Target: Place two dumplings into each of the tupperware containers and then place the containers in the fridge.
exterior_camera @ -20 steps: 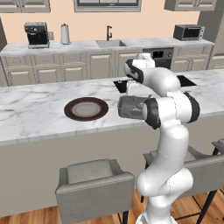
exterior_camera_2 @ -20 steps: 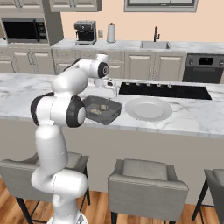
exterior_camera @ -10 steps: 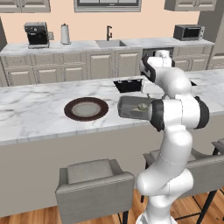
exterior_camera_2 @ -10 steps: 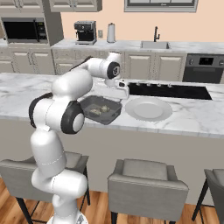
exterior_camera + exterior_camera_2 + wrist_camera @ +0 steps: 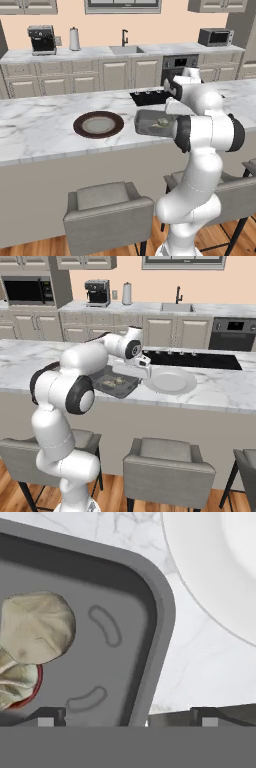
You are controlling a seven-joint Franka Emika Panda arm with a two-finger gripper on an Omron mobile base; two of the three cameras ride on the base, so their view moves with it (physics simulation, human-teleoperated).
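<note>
Dumplings [image 5: 36, 628], two in number, are seen at the left edge of the hand view, lying touching each other on the floor of a grey tupperware container [image 5: 157, 637], whose rounded corner is set just beside the rim of a white plate [image 5: 220, 572] at the upper right. In the left base view the container [image 5: 148, 121] is found at frame centre on the marble counter [image 5: 35, 125], right of a dark brown plate [image 5: 98, 124]. The gripper [image 5: 127, 714] is held above the container's rim with its jaws spread wide and nothing between them
</note>
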